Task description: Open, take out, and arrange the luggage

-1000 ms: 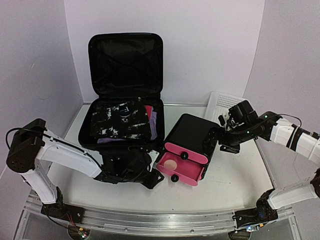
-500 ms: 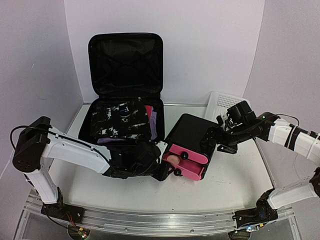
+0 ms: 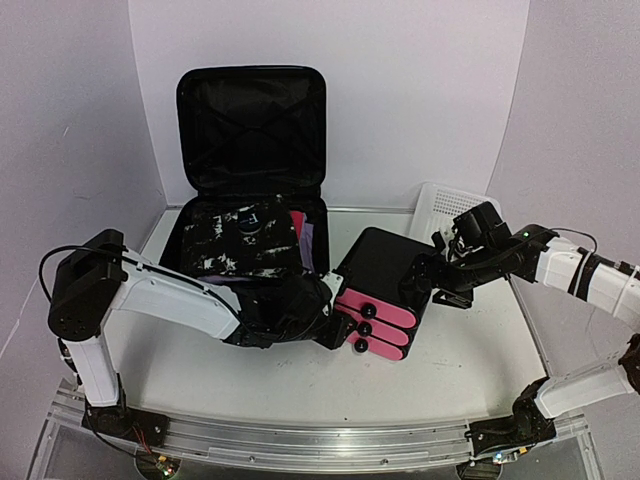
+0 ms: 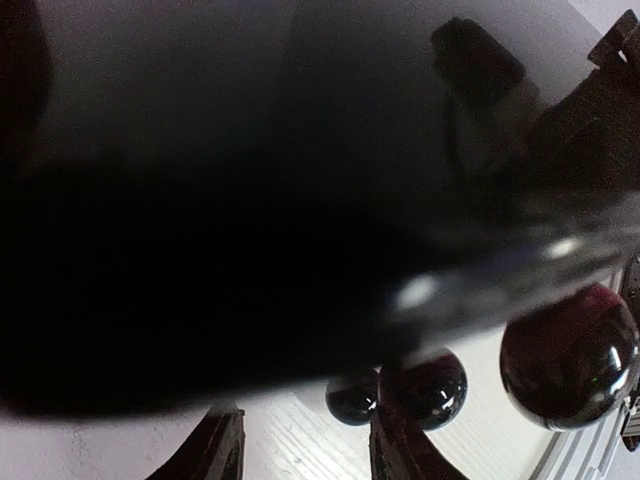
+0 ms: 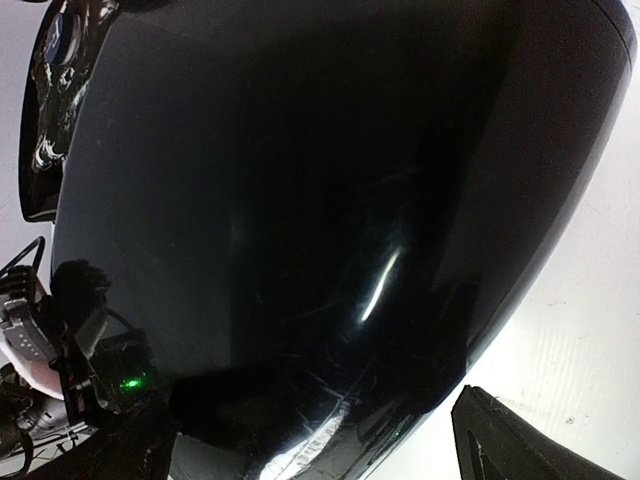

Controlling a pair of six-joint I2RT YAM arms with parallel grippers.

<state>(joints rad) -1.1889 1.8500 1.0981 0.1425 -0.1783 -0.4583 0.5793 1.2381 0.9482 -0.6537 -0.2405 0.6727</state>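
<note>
The luggage [image 3: 250,130] stands open in the upper left-centre of the overhead view, its lid upright against the back wall and its lower half flat on the desk [image 3: 470,370]. Folded clothes [image 3: 235,245] remain packed inside.

Just right of it, at frame centre, sits a black box [image 3: 385,262] with three pink drawer fronts [image 3: 375,318], all flush. A white basket [image 3: 445,205] lies behind the box.

The left gripper [image 4: 305,450] is at the drawer knobs [image 4: 570,345], its jaws partly apart and holding nothing. The right gripper [image 3: 437,283] is set against the box's right side, its jaws spread wide; whether they touch the box cannot be told.

Likely hazards:
- A knob could catch between the left jaws as the arm backs away, dragging a drawer out again.
- If the right-side brace slips, further pushing would probably slide or tip the box.
- The left arm lies along the luggage's near rim, so a careless lift might snag it or disturb the clothes.

A second ago the middle drawer stood out, showing a pale round object. It was half closed midway and is now shut, the left arm having reached further toward frame centre.
</note>
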